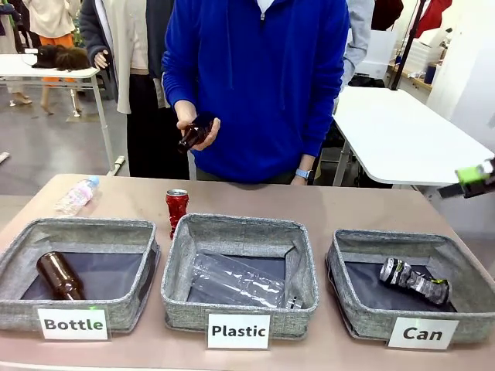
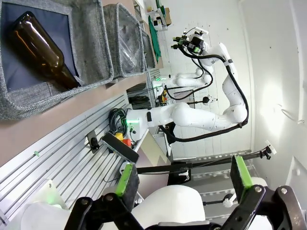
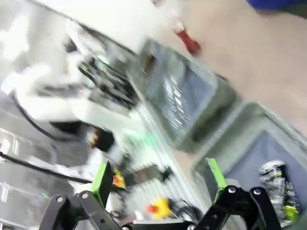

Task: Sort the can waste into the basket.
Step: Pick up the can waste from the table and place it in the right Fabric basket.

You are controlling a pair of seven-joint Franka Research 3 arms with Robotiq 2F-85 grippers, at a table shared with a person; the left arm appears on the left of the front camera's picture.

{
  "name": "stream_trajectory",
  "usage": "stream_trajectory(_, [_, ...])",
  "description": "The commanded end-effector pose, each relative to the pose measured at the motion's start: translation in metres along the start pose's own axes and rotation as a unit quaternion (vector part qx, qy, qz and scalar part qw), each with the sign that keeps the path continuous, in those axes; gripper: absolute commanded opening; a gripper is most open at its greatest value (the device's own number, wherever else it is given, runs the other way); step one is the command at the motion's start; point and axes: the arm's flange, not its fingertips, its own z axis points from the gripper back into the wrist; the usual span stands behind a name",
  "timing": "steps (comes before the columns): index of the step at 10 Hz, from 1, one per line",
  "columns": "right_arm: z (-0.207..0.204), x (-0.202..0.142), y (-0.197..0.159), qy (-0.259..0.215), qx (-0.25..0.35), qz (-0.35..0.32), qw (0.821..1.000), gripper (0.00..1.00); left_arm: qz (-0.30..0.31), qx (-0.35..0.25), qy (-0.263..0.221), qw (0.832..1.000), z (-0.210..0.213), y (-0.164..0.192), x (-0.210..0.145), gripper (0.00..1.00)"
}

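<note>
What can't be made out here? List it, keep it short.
Front view: red can, its base hidden behind the Plastic basket rear wall.
Front view: brown bottle, mostly covered by the person's hand.
Front view: the robot's right hand, cut off by the picture's edge.
Right wrist view: dented can, print lost to motion blur.

Front view sharp, bright even light, soft shadows inside Can basket (image 1: pixel 402 238). Left wrist view: fisheye bends edges, white wall (image 2: pixel 273 72) at right kinda blown out. Right wrist view motion-blur mess, upper left washed out.
</note>
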Motion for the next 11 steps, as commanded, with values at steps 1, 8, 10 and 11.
stream_trajectory(1, [0.006,0.005,-0.012,-0.148,0.093,-0.106,0.979,1.0,-0.011,-0.008,-0.002,1.0,0.0,-0.001,0.0,1.0])
stream_trajectory(8, [0.013,-0.004,-0.024,-0.12,0.105,-0.119,0.98,1.0,-0.011,-0.008,-0.002,1.0,0.0,-0.001,0.0,1.0])
stream_trajectory(10, [0.013,-0.004,-0.024,-0.12,0.105,-0.119,0.98,1.0,0.0,0.0,0.0,1.0,0.0,0.0,0.0,1.0])
stream_trajectory(11, [0.013,-0.004,-0.024,-0.12,0.105,-0.119,0.98,1.0,-0.037,0.008,0.0,0.999,0.017,-0.036,-0.014,1.0])
